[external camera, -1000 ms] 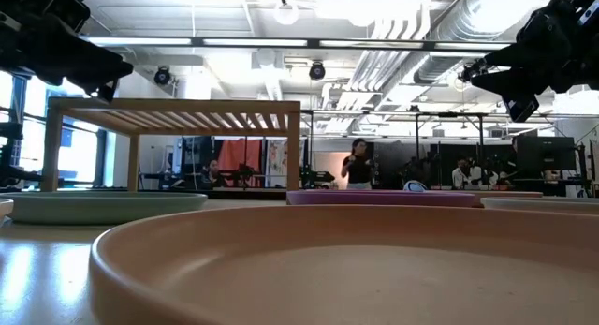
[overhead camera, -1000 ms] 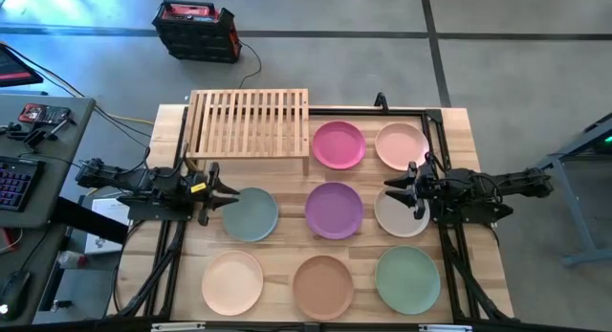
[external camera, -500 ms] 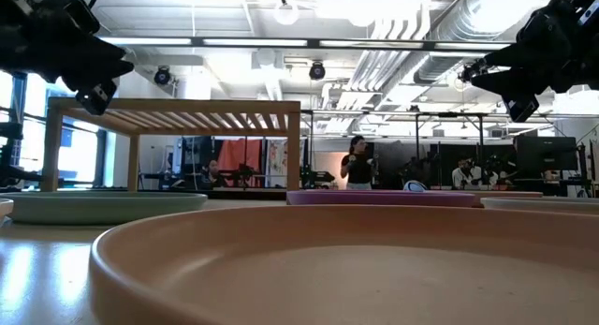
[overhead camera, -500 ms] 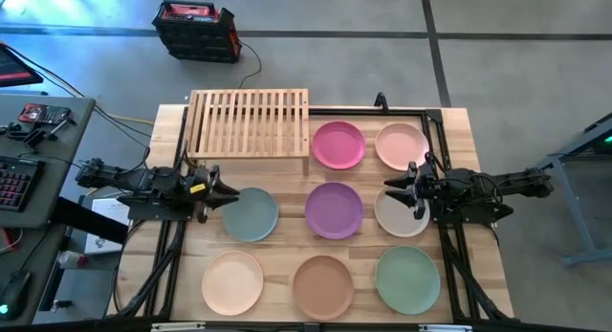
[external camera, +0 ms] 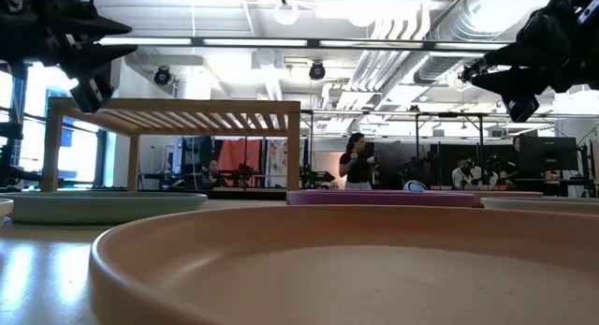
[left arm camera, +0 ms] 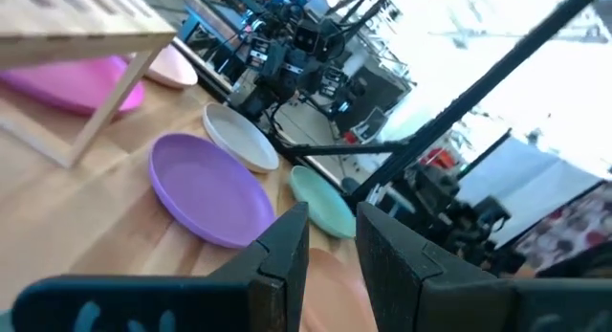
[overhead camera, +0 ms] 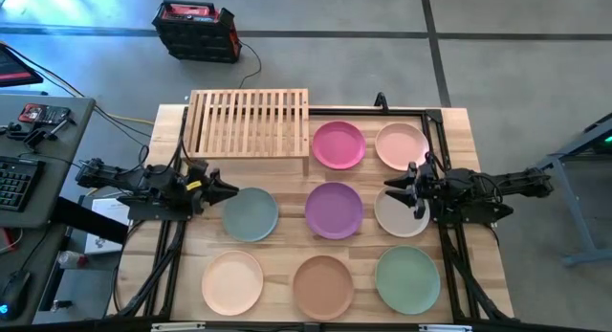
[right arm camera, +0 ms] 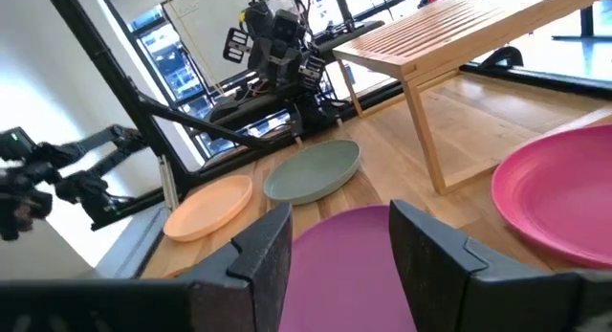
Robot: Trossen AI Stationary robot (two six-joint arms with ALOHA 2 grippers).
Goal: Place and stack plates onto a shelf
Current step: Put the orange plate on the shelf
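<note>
Shows eight plates lying flat and single on the table [overhead camera: 287, 244], none overlapping, presumably spread so that each rim can be reached on its own. Finds the shelf [overhead camera: 250, 122] at the far left corner with nothing on its slats, just beside the magenta plate [overhead camera: 338, 144]; so puts the task at its very start, with no plate stacked yet. Places the left gripper [overhead camera: 222, 190] at the far-left edge of the grey plate [overhead camera: 251, 214], lifted clear of the table to about shelf-top height in the low view, fingers [left arm camera: 283, 257] a narrow gap apart and holding nothing. Reads that as not yet a line-up for a rim pinch, though shallow plates offer little else to grab, and this one lies nearest the shelf on that arm's side. Places the right gripper [overhead camera: 394, 188] above the inner edge of the cream plate [overhead camera: 400, 217], between it and the purple plate [overhead camera: 334, 210], also raised, fingers [right arm camera: 260, 257] partly open and empty. Leaves the pink [overhead camera: 401, 145], peach [overhead camera: 232, 282], brown [overhead camera: 323, 286] and mint [overhead camera: 407, 279] plates untouched, well apart from both grippers. Expects thin matte rims to need a low, tilted approach to get a finger underneath, with a risk of the plate sliding rather than lifting. Cannot tell which arm is meant to go first.
</note>
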